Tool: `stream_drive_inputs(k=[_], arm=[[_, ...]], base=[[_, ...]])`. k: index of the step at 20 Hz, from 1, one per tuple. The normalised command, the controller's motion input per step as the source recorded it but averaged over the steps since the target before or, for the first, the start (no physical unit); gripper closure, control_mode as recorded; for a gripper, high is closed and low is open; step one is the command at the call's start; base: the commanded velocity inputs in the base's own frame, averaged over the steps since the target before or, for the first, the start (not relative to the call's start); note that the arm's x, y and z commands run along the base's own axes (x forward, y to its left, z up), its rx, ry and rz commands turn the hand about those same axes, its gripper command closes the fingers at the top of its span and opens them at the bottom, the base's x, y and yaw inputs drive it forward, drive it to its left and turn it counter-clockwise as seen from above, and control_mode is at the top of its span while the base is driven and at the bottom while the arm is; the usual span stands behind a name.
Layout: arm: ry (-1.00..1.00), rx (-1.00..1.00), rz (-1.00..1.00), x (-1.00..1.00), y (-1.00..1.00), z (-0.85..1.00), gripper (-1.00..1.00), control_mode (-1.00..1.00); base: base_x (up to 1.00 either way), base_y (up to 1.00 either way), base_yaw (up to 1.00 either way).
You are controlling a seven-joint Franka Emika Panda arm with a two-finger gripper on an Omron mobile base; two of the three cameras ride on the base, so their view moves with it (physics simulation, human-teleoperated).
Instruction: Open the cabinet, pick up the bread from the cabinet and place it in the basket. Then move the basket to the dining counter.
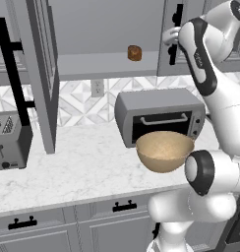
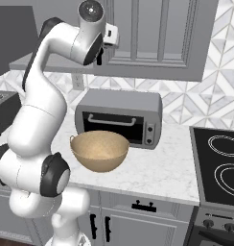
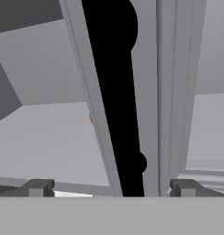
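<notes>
- The bread (image 1: 135, 52), a small brown roundish lump with a darker crust, sits on the bottom shelf of the grey upper wall cabinet (image 1: 107, 64), well inside the opening where the left door (image 1: 43, 74) is swung out.
- The two-finger gripper (image 3: 111, 188) is spread wide and holds nothing — its dark tips (image 3: 36, 188) stand either side of the long vertical black bar handle (image 3: 118, 105) of the right door (image 1: 167, 39).
- That handle's long axis runs up and down, passing between the open jaws, so a squeeze would catch it across its width.
- The bread lies to the gripper's left, on the far side of the door frame and near it, at a lower height — I judge the hand must clear the right door before reaching it.
- The tan, speckled, bowl-shaped basket (image 1: 165, 150) waits on the marble counter (image 1: 82, 167) below, just in front of the grey toaster oven (image 1: 159, 115).
</notes>
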Motion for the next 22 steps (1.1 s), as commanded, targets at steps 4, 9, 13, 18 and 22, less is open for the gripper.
stream_drive_inputs(k=[4, 9, 13, 18, 22], arm=[[-0.11, 0.0, 0.0, 0.49, 0.0, -0.01, -1.0, -1.0], [-0.1, 0.0, 0.0, 0.34, 0.0, 0.0, -1.0, -1.0], [-0.05, 0.0, 0.0, 0.4, 0.0, -0.01, -1.0, -1.0], [-0.02, 0.0, 0.0, 0.43, 0.03, -0.03, 1.0, -1.0], [-0.06, 0.0, -0.02, 0.27, 0.23, -0.02, 1.0, -1.0]], base=[[0.0, 0.0, 0.0], [0.0, 0.0, 0.0], [0.0, 0.0, 0.0], [0.0, 0.0, 0.0], [0.0, 0.0, 0.0]])
